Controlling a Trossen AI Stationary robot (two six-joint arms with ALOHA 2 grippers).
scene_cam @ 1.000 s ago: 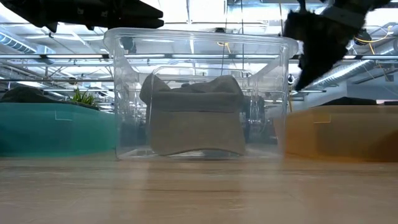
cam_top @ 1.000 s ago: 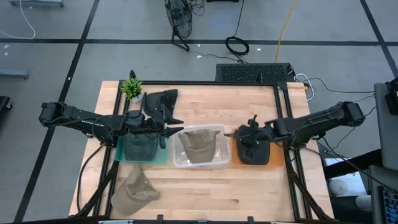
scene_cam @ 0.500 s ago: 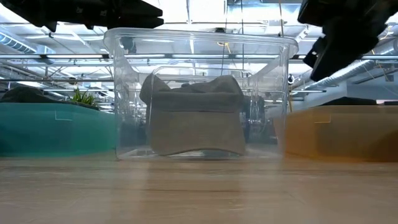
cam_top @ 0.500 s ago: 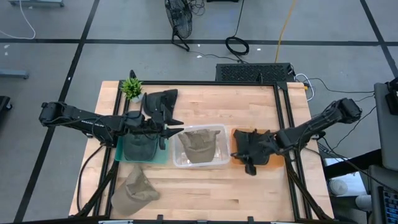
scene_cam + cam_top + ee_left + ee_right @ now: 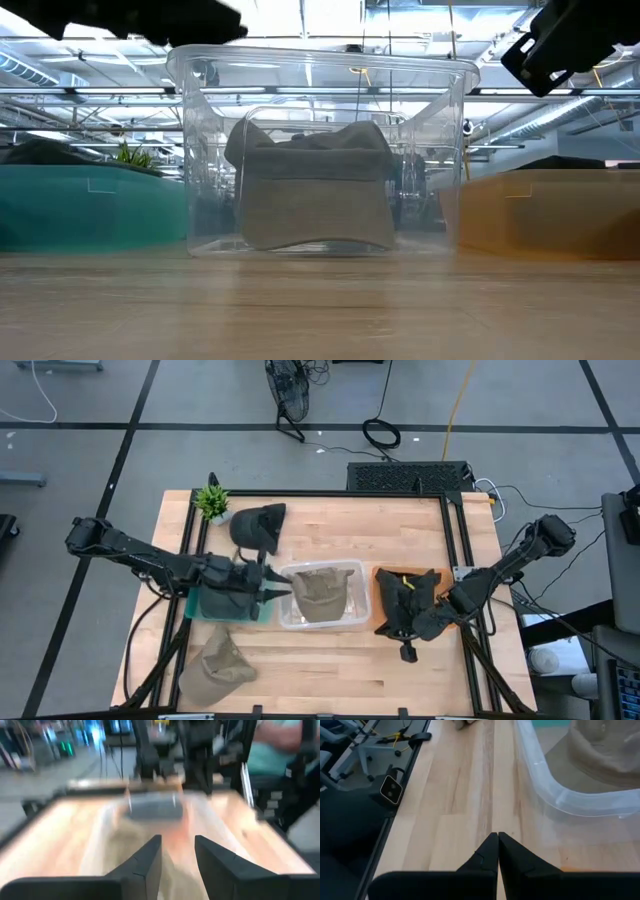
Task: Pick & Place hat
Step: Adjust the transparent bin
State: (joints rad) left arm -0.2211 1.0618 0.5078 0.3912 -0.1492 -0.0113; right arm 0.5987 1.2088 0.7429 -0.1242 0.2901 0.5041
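Hovering over the bare wood near the table's front edge, the right gripper (image 5: 405, 645) sits just in front of the orange rectangular bin (image 5: 378, 615), its two dark fingers (image 5: 490, 852) pressed together with nothing between them. A black cloth hat (image 5: 408, 598) with a small yellow mark lies inside that orange bin, apart from the gripper. In the middle of the light wooden table (image 5: 330, 680) stands the clear plastic tub (image 5: 320, 596), which contains a tan folded hat (image 5: 320, 590); the low view shows this hat resting on the tub's floor.

The left gripper (image 5: 268, 588) is above the teal rectangular bin (image 5: 196, 603), at its side nearest the clear tub, fingers (image 5: 150, 860) spread a little and holding nothing. A dark grey-green hat (image 5: 225, 598) lies in the teal bin beneath the arm. Another black hat (image 5: 258, 525) rests on the tabletop behind the teal bin, beside a small green potted plant (image 5: 211, 500). An olive cloth hat (image 5: 218, 665) lies on the table in front of the teal bin, near the front-left corner.
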